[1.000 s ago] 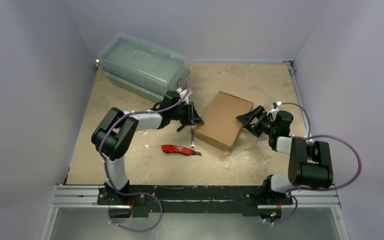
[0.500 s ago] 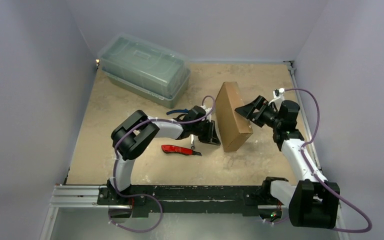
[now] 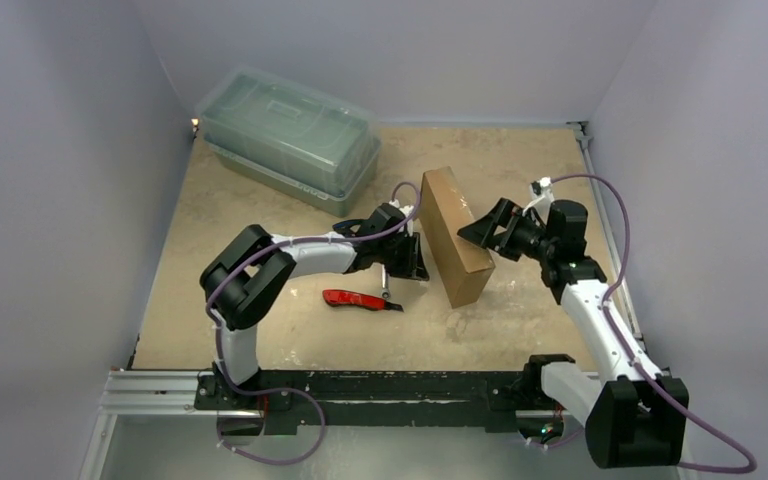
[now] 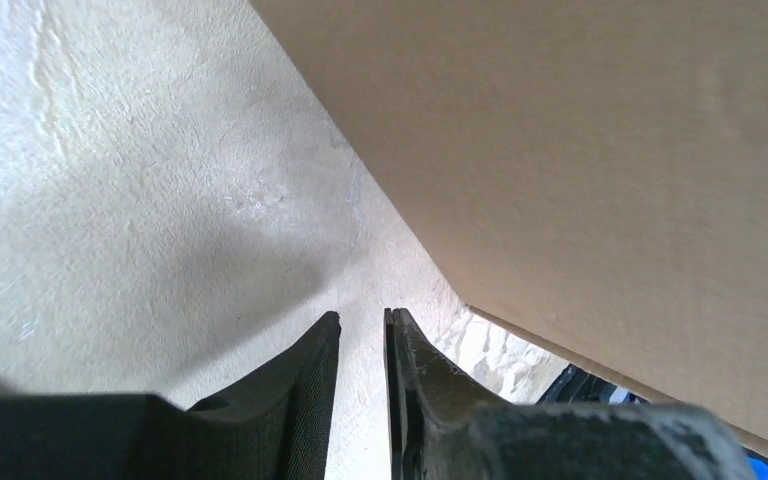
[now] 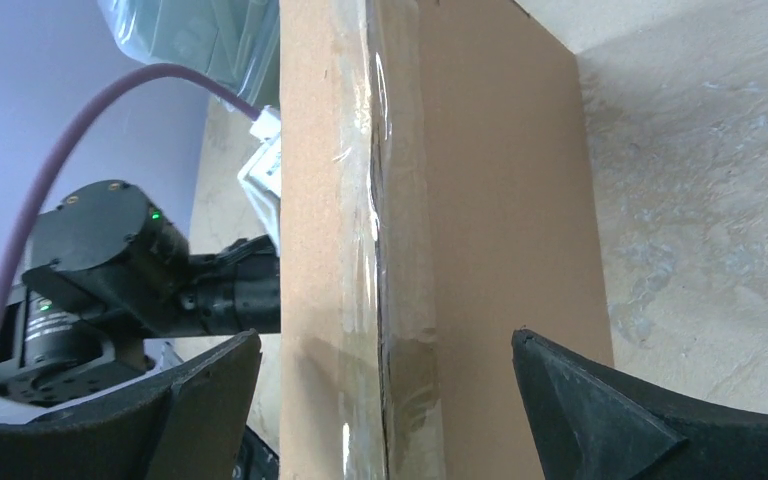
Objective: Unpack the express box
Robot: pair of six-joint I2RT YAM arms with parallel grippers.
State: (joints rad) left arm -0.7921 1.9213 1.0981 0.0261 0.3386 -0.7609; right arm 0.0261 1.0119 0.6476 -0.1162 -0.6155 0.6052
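The express box is a plain brown cardboard mailer. It stands on one long edge in the middle of the table, leaning a little. My left gripper is low at the box's left face, fingers almost together with nothing between them. The box's broad face fills the upper right of that view. My right gripper is wide open at the box's right side. In the right wrist view its fingers straddle the upper narrow edge of the box, where clear tape runs over the seam. The fingers do not touch the box.
A large translucent grey-green lidded container stands at the back left. A red utility knife and a small metal tool lie on the table just in front of my left gripper. Walls close in on three sides.
The box went from lying flat to standing on its long edge and shifted slightly left. My right arm rose and followed it. My left gripper moved in against the box's left face.
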